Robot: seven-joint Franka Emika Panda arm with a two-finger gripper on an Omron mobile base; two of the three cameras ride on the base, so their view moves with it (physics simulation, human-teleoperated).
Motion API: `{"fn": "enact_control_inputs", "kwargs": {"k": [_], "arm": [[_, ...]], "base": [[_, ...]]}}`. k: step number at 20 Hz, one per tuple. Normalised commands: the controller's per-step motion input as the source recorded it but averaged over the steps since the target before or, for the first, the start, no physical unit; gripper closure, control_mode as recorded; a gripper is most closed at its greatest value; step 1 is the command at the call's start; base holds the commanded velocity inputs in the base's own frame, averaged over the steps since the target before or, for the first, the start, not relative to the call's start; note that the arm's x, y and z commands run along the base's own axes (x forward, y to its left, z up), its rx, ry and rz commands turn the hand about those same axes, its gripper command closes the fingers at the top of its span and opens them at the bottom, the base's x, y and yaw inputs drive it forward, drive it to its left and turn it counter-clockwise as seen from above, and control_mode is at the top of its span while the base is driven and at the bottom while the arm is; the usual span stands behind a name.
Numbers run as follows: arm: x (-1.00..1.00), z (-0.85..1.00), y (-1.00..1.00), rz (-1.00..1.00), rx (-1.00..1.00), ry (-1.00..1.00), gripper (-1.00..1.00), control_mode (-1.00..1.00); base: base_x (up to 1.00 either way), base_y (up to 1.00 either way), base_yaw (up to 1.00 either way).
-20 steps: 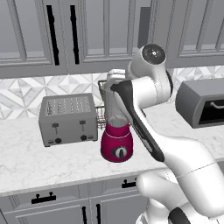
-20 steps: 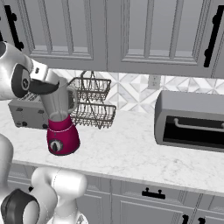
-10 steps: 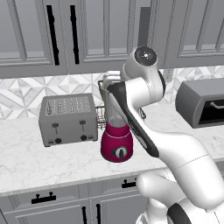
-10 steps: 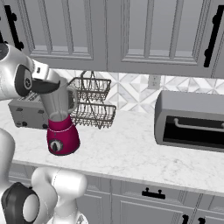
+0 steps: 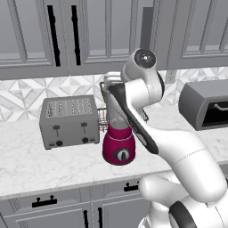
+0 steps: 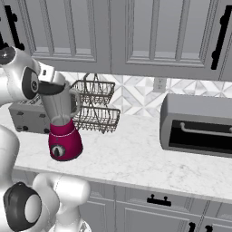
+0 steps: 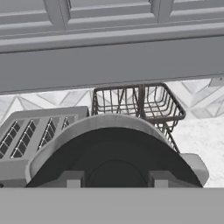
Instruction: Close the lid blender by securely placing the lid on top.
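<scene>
Marble-look counter under grey shaker cabinets; no legible writing anywhere. Blender, glossy rounded magenta base, black dial, clear tapered jar, stands just right of the boxy grey toaster, before a wire basket rack. Arm bent over the jar; gripper fingers spread wide apart at the dark round lid at the jar mouth.

No text, label, brand or number can be read on anything in these pictures.
</scene>
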Motion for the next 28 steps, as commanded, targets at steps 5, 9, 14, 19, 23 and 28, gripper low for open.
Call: {"fn": "enact_control_inputs", "kwargs": {"k": [5, 9, 14, 19, 23, 28], "arm": [[0.23, 0.00, 0.00, 0.00, 0.00, -0.02, 1.00, -1.00], [0.20, 0.00, 0.00, 0.00, 0.00, -0.04, 1.00, -1.00], [0.12, 0.00, 0.00, 0.00, 0.00, -0.06, 1.00, -1.00], [0.10, 0.00, 0.02, 0.00, -0.01, -0.04, 1.00, -1.00], [0.03, -0.03, 0.15, 0.00, -0.05, 0.00, 1.00, -1.00], [0.00, 0.00, 0.25, 0.00, -0.07, 0.05, 1.00, -1.00]], "base": [[0.00, 0.00, 0.00], [0.00, 0.00, 0.00], [0.00, 0.00, 0.00], [0.00, 0.00, 0.00], [0.00, 0.00, 0.00], [0.00, 0.00, 0.00]]}}
